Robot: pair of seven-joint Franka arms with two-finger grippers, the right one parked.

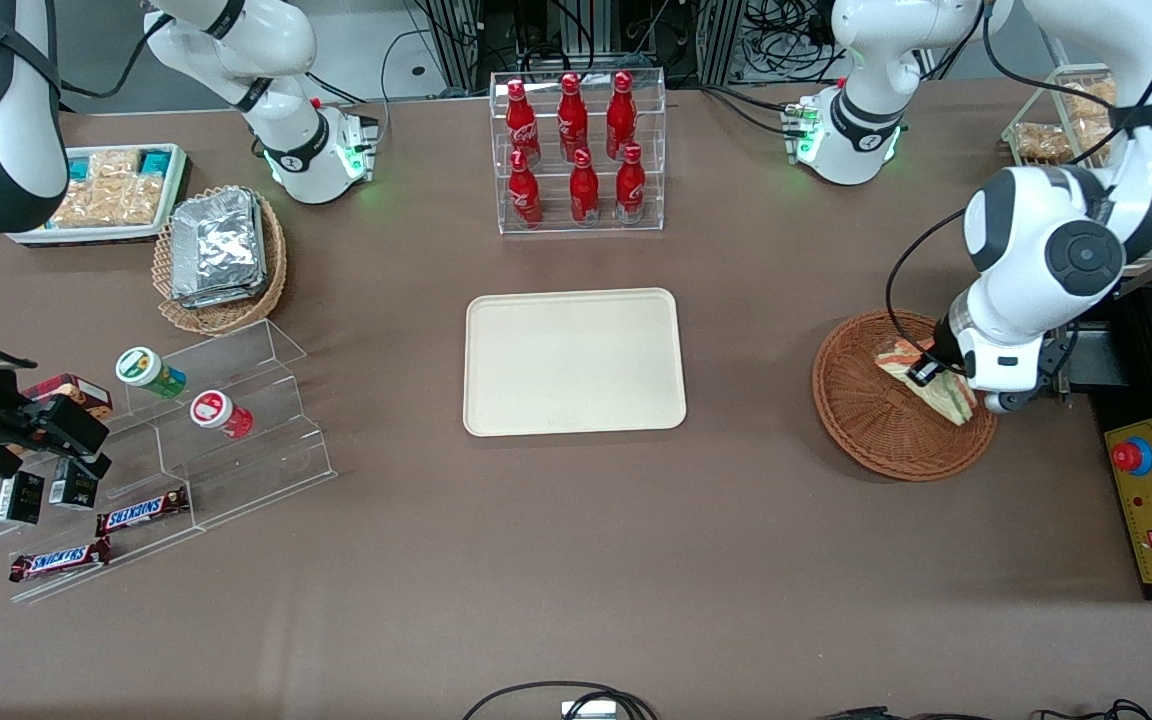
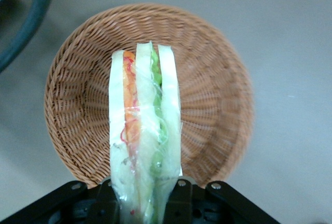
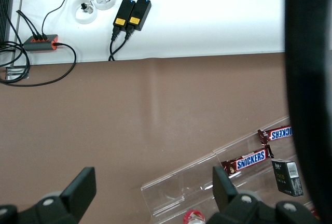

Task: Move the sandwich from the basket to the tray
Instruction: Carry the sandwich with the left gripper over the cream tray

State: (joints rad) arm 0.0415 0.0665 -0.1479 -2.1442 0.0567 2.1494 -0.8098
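End effector raised; fingers clamped on load.

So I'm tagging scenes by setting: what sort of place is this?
Likely a lab mock-up of a snack counter: cola bottles in a clear rack, Snickers bars on acrylic steps, an emergency-stop box. The gripper holds the sandwich over the basket; the tray is bare.
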